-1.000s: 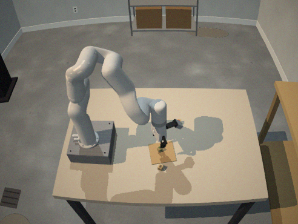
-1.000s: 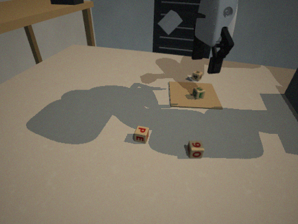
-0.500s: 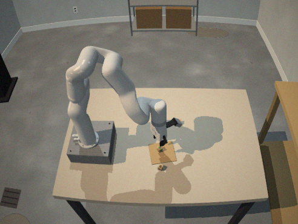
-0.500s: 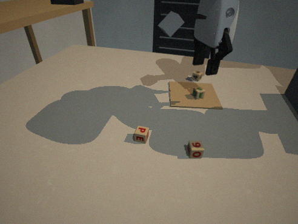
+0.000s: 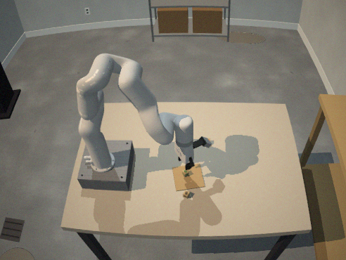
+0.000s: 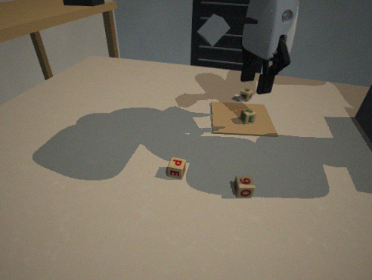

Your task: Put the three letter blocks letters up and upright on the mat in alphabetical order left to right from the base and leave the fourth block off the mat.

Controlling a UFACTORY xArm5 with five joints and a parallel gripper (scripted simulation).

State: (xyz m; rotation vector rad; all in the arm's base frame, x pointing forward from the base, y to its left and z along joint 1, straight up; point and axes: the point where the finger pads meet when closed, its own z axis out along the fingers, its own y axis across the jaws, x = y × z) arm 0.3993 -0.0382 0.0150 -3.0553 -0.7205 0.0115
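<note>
A brown mat (image 5: 188, 177) (image 6: 243, 118) lies flat on the table. One block with green letters (image 5: 186, 173) (image 6: 248, 116) sits on the mat; an E shows on its side. A second small block (image 5: 188, 195) (image 6: 246, 94) lies on the table just off the mat's edge. Two blocks with red marks lie apart from the mat: one showing P and E (image 6: 176, 167), one showing 9 and 0 (image 6: 244, 186). My gripper (image 5: 190, 164) (image 6: 255, 84) hangs above the mat, above the green-lettered block. Its fingers are partly open with nothing between them.
The robot's base (image 5: 105, 170) stands on the table's left part. A wooden side table (image 5: 332, 169) stands beyond the right edge. A shelf with boxes (image 5: 190, 19) stands far off by the wall.
</note>
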